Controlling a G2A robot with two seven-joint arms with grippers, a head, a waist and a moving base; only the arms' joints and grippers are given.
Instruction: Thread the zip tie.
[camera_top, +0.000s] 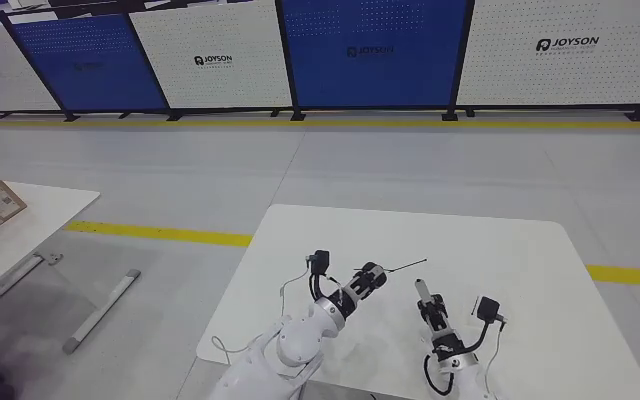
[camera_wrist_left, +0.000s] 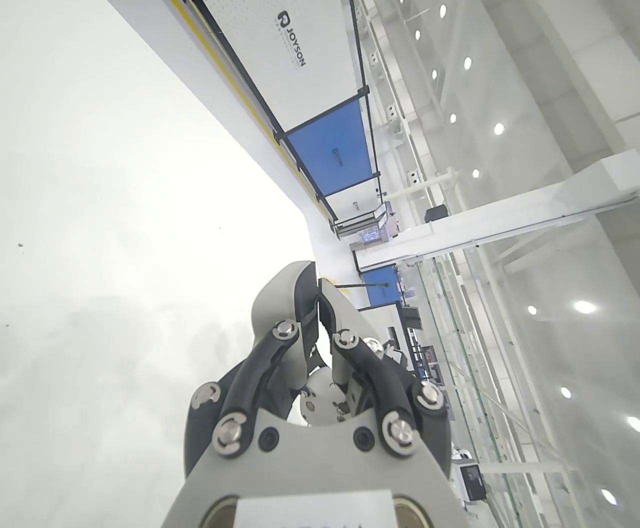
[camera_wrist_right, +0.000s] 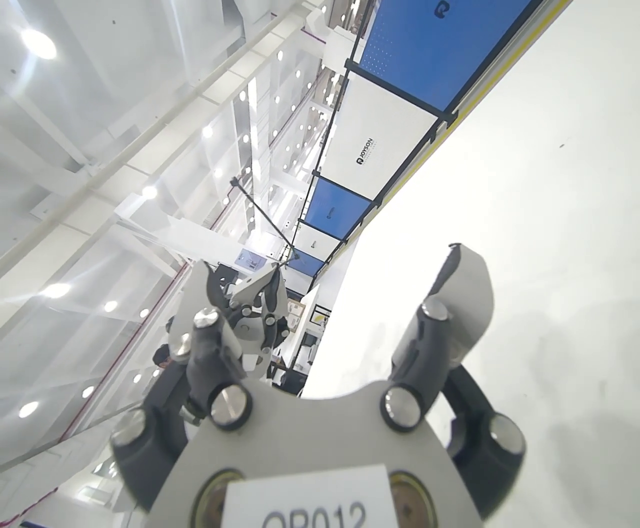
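Black zip tie (camera_top: 405, 266), threaded, pinched in the left gripper (camera_top: 376, 272).
I saw a thin, straight strap sticking out beyond that gripper's fingertips, a small knob at its far end.

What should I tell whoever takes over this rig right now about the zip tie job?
Left pincer: shut on the zip tie, held over the table, with the strap sticking out straight past its tips.
Right pincer: open and empty, beside the left one and clear of the tie.
Done: the tie is gripped and off the table.
Left: nothing more to thread. The right pincer has let go, and the threading itself is done.
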